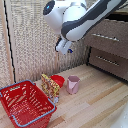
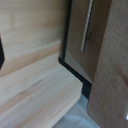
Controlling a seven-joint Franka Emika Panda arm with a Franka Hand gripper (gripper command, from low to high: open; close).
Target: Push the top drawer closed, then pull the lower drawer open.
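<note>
Pale wooden plank floor point(image 1: 95, 100) before a woven beige wall. The dark-brown wood top drawer point(image 1: 106, 38) with slim silver bar handle lies beside the claw point(image 1: 63, 47), toward the exterior view's right; the matching lower drawer point(image 1: 108, 61) sits beneath. Claw is open. Below the claw: pink cup point(image 1: 73, 84), patterned packet point(image 1: 50, 86), red wire basket point(image 1: 25, 104).
</note>
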